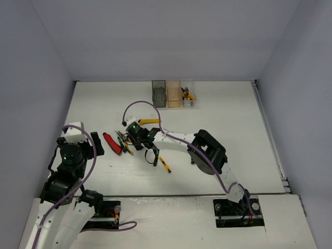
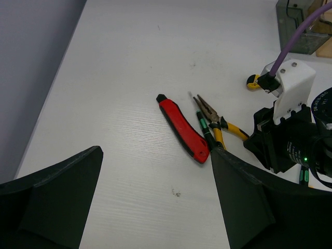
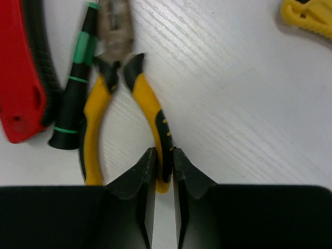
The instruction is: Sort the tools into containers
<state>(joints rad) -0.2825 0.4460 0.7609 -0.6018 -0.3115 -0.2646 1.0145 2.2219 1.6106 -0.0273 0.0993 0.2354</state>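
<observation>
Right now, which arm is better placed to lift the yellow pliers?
Right. The right gripper is shut on one handle of the pliers; the left gripper is open, empty and short of them.

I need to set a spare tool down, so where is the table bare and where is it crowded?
Bare: the far left corner beside the dark bin, and the right side between the clear bin and the wall. Crowded: around the red cutter, pliers and right gripper.
</observation>
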